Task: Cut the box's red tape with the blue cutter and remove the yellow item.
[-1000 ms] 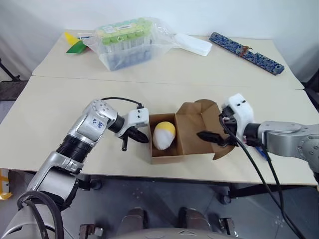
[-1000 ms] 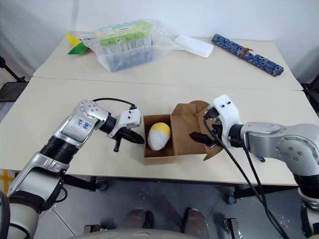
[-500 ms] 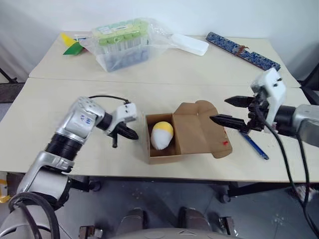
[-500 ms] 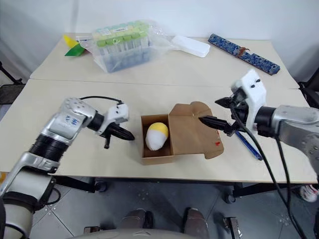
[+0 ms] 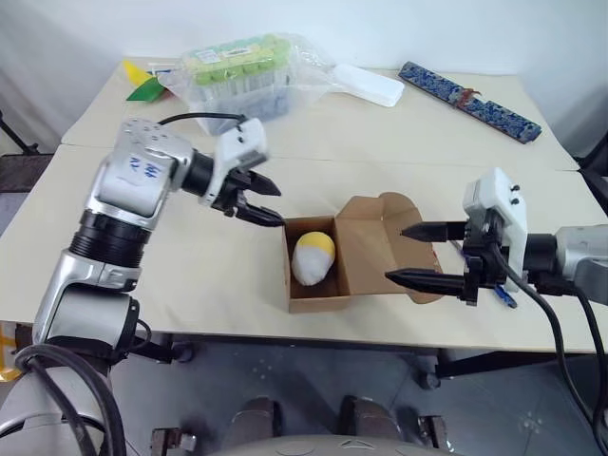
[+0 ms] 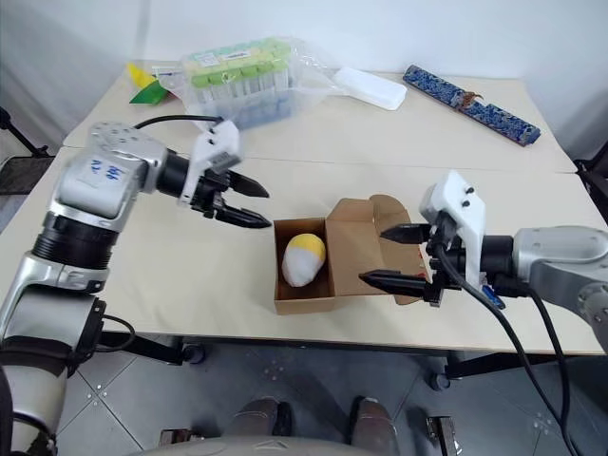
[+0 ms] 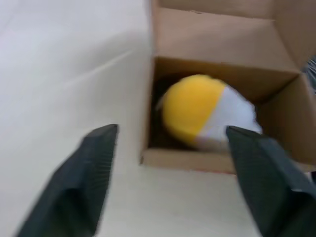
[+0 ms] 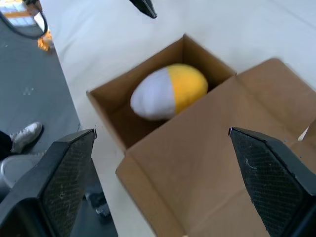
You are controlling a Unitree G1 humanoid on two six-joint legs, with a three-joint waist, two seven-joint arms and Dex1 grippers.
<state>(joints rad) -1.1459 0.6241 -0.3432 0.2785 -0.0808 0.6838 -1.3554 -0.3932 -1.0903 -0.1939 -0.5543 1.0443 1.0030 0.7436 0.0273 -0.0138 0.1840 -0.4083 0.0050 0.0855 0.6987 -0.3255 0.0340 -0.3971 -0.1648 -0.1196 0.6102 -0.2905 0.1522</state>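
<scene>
The brown box (image 5: 318, 285) stands open near the table's front edge, its lid flap (image 5: 375, 247) folded out to the right. The yellow item (image 5: 313, 256), yellow at one end and white at the other, lies inside the box (image 7: 217, 74) and also shows as the yellow item (image 7: 197, 116) in the left wrist view. My left gripper (image 5: 277, 205) hovers open above the box's far left corner. My right gripper (image 5: 396, 254) is open over the flap's right part, pointing at the box. A bit of the blue cutter (image 5: 503, 297) shows behind the right gripper. A bit of the red tape shows at the flap's right edge.
On the far table stand a bagged clear tub of green-capped tubes (image 5: 237, 81), a white flat pack (image 5: 369, 84), a long blue-patterned case (image 5: 470, 100) and yellow-and-green paper triangles (image 5: 142, 84). The table's front edge (image 5: 380, 332) runs just below the box.
My left gripper has risen from the table left of the box and opened. My right gripper has come off the lid flap, drawn back and turned.
</scene>
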